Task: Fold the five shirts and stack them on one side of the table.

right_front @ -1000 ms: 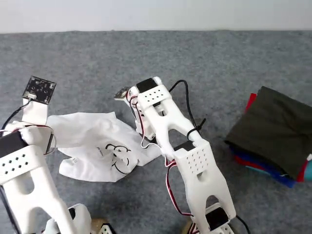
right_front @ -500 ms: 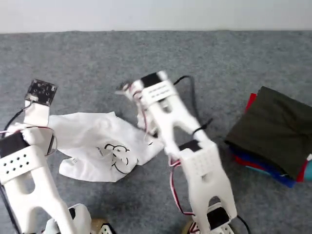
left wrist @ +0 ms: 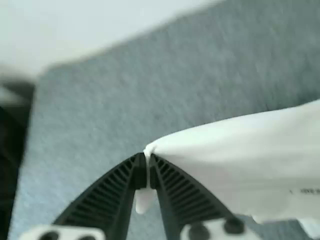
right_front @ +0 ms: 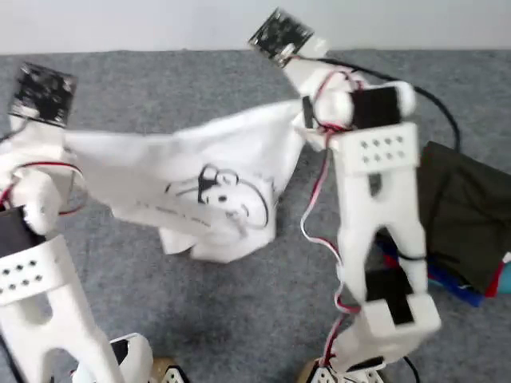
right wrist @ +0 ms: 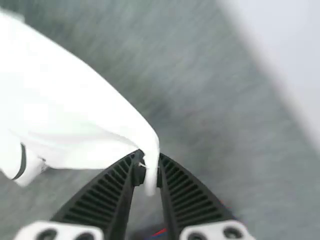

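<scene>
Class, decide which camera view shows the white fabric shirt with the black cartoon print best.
The high view: the white fabric shirt hangs spread between both arms, black cartoon print visible. The left wrist view shows one corner pinched in the left gripper; the right wrist view, another corner in the right gripper.

A grey, felt-like fabric tabletop (right_front: 160, 88) spreads beneath the left gripper (left wrist: 147, 172) and the right gripper (right wrist: 148, 172). Ahead of both, past the tabletop's far edge, rises a plain, pale off-white wall (right_front: 160, 24). Near the left gripper, beyond a side edge of the tabletop, lies a dark, blurred area (left wrist: 10, 150) that cannot be made out. The light is soft and even.
</scene>
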You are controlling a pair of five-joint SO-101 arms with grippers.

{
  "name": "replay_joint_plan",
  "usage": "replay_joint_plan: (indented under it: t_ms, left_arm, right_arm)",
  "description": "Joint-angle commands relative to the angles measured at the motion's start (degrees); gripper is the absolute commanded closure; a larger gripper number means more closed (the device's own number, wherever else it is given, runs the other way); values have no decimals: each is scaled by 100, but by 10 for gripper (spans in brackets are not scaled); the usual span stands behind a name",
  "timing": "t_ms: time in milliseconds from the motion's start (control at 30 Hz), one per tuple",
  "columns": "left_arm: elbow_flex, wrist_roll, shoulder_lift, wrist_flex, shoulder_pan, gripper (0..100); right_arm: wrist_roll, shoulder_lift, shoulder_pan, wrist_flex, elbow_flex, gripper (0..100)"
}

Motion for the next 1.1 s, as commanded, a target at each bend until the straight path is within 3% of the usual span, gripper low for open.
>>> replay_joint_plan:
  t_ms: [0,133,267,467,700,1067]
  left_arm:
    - [-1095,79,-70,-413,18,985]
    - [-1657,79,-70,-897,18,985]
    - [-2114,79,-79,-870,26,985]
    - [-3565,79,-88,123,53,985]
    - [-5103,62,-88,1477,668,985]
    - [-5622,-624,-79,1679,826,985]
  right_arm:
    - [211,-989,84,-505,-308,988]
    - [299,-1473,101,-848,-299,988]
    - [316,-1745,303,-919,-299,988]
    - [299,-2281,637,-875,-299,988]
    - [334,-2949,725,-804,-264,988]
    - [334,-3196,708,-593,-264,988]
